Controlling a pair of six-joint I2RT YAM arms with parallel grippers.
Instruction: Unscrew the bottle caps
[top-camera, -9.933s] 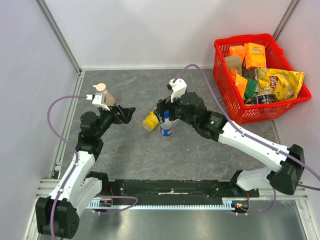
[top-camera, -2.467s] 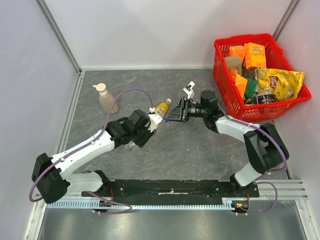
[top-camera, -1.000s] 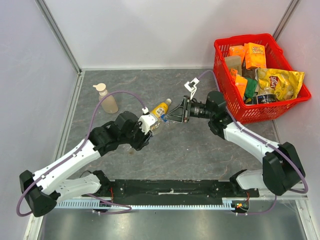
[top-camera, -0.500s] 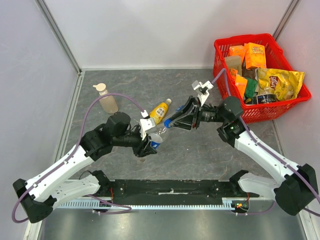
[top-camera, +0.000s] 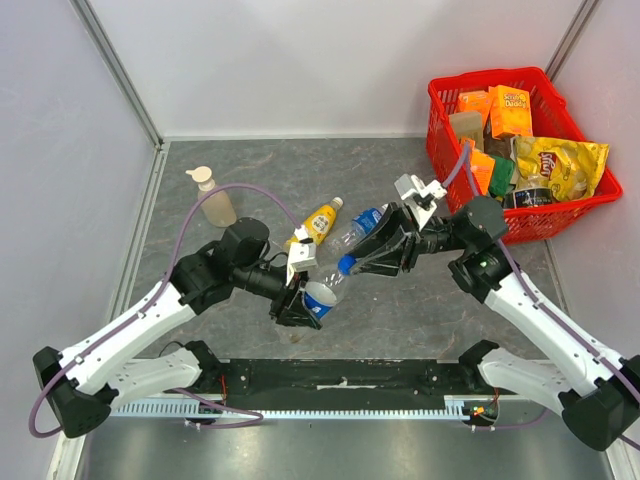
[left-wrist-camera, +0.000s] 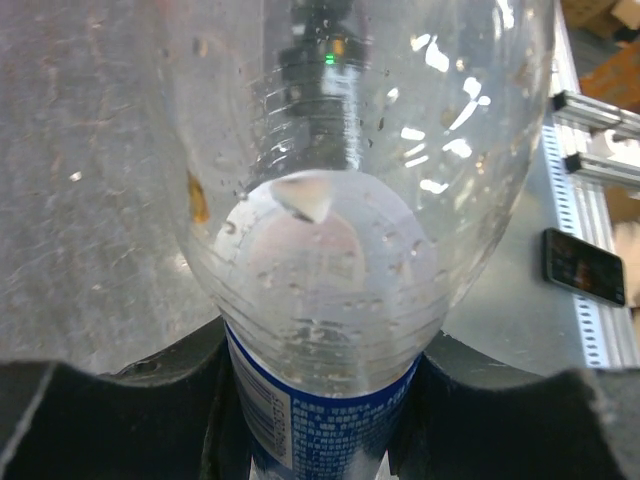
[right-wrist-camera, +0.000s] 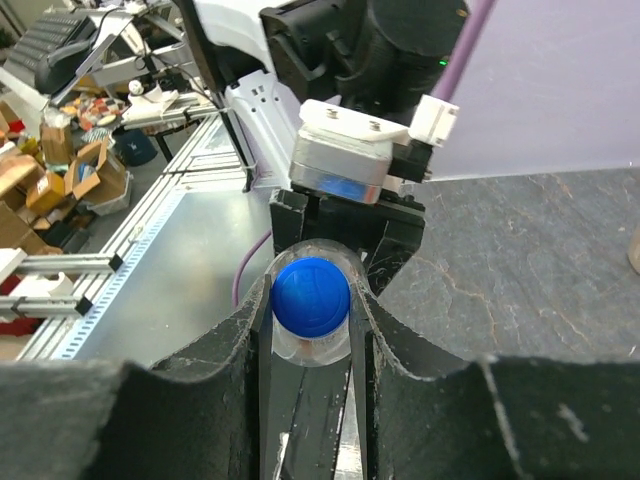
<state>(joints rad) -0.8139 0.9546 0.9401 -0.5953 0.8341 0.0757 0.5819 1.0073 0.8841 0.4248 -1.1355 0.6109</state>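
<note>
A clear bottle (top-camera: 322, 296) with a blue label is held off the table between both arms. My left gripper (top-camera: 306, 302) is shut on its labelled body, and the bottle (left-wrist-camera: 340, 250) fills the left wrist view between the dark fingers (left-wrist-camera: 120, 420). My right gripper (top-camera: 352, 264) is shut on its blue cap (top-camera: 344, 265). In the right wrist view the blue cap (right-wrist-camera: 311, 296) sits pinched between the two fingers. A juice bottle (top-camera: 316, 223) with a white cap (top-camera: 338, 203) lies on the table. Another clear bottle (top-camera: 362, 223) lies beside it.
A beige pump soap bottle (top-camera: 213, 200) stands at the back left. A red basket (top-camera: 470, 215) full of snack packs stands at the back right. Grey walls close the table at the left and back.
Both arms have moved toward the near edge, carrying the clear bottle away from the juice bottle. The second clear bottle now shows behind the right gripper.
</note>
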